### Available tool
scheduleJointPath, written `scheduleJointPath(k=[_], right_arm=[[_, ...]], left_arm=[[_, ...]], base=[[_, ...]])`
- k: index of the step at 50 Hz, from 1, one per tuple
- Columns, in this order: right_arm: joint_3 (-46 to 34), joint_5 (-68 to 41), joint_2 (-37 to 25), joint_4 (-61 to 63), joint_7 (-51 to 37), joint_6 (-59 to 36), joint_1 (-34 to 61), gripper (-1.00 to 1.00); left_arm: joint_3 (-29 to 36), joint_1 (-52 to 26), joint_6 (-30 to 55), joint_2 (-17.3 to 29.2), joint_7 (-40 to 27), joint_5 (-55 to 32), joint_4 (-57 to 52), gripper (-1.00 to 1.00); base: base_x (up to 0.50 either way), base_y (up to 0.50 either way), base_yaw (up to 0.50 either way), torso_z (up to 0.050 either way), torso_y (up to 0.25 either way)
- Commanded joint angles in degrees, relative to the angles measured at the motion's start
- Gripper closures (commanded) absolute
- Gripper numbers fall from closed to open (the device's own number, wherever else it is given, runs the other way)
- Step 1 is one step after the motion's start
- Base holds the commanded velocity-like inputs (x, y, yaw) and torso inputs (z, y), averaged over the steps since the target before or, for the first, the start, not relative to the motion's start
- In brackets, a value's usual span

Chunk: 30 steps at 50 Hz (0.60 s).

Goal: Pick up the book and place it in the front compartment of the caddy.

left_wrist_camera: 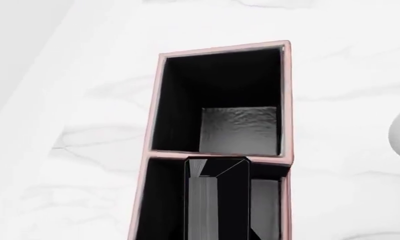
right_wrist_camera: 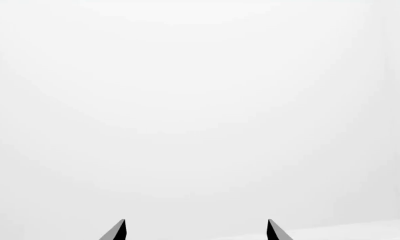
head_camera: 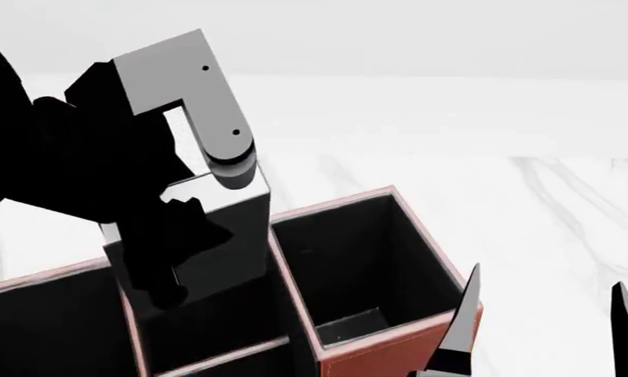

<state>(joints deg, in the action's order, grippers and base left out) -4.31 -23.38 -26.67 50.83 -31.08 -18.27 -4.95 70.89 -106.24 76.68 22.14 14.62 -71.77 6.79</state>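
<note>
Hiding book (head_camera: 225,236) bottom: nothing

My caddy (head_camera: 398,357) looks like reddish-brown leather outside, with pale smooth trim and matt black lining; one compartment floor shows a faintly grained sheen. The book (left_wrist_camera: 217,200) in my left gripper (head_camera: 178,259) has a glossy black cover. The table (head_camera: 545,236) is smooth white marble with grey veins.

The left tool (head_camera: 173,259) points steeply downward, while the right tool (right_wrist_camera: 196,231) has its fingers spread wide.
</note>
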Motion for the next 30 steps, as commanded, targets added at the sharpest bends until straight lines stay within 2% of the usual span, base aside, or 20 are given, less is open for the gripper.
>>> scheduleJointPath(k=[1,30], right_arm=[[0.0,-0.3,-0.1,-0.3,-0.2,0.1,0.1,-1.00],[-0.2,-0.4,-0.4,-1.2,-0.4,1.0,-0.1,-1.00]], left_arm=[[2.2,1.5,-2.9,-0.1,1.3,4.4,1.5,1.00],[6.4,8.4,-11.7,1.0,3.6,10.3,1.1,1.00]], base=[[0.00,0.00,0.00,0.000,0.000],[0.00,0.00,0.00,0.000,0.001]])
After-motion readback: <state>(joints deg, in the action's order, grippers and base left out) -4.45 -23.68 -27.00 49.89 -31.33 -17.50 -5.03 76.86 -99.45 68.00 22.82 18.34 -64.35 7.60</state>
